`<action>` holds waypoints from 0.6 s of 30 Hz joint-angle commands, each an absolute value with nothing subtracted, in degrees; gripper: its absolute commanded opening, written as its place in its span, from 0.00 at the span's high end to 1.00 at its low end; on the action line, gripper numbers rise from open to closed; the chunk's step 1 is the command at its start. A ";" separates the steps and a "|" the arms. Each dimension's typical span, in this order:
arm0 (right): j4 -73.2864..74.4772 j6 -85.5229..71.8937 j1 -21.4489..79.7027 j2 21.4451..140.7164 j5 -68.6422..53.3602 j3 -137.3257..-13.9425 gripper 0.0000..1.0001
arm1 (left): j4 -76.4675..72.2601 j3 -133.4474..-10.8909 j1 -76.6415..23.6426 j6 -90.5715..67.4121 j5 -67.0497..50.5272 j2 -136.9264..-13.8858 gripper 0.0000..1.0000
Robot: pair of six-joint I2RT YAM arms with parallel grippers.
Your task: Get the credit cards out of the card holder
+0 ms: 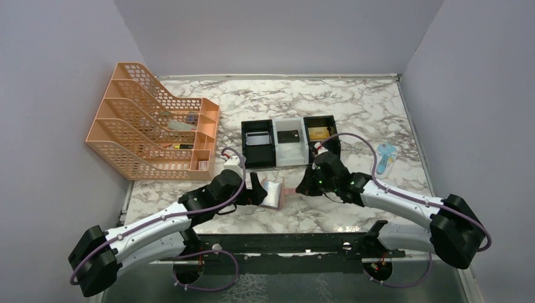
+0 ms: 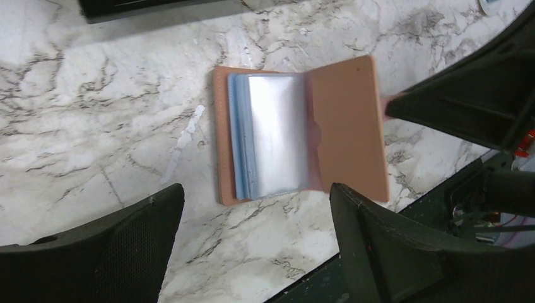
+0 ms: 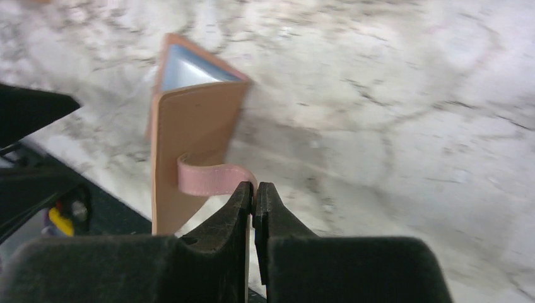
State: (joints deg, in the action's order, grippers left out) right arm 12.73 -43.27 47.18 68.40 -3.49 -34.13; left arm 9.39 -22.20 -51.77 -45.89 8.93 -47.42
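The tan card holder (image 1: 272, 193) (image 2: 347, 126) lies open near the table's front edge, its blue-edged clear sleeves (image 2: 271, 136) shining silver. I cannot tell whether a card is in them. My right gripper (image 1: 303, 187) (image 3: 254, 189) is shut on the holder's pink strap (image 3: 211, 178) and holds the cover (image 3: 189, 145) up. My left gripper (image 1: 255, 189) (image 2: 254, 208) hangs open just over the holder's near edge, touching nothing. A black credit card (image 1: 289, 136) lies in the tray's middle compartment and a greyish one (image 1: 258, 139) in its left compartment.
The black-and-white three-compartment tray (image 1: 277, 159) stands behind the holder, with a yellow item (image 1: 317, 132) in its right part. An orange mesh file rack (image 1: 151, 126) fills the back left. A blue-and-white object (image 1: 386, 158) lies at the right. The dark front rail (image 1: 284, 243) runs close by.
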 commanded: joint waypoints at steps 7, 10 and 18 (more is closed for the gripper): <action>12.33 -44.88 40.98 64.18 -2.25 -23.57 0.95 | -1.45 -23.33 -51.68 -42.26 -2.79 -55.99 0.15; 12.32 -44.57 40.87 64.73 -0.58 -23.19 0.95 | -3.32 -23.75 -51.73 -41.93 -4.25 -57.99 0.18; 13.53 -45.60 40.78 67.93 2.26 -22.59 0.95 | -9.39 -23.74 -52.29 -42.98 -7.39 -65.33 0.31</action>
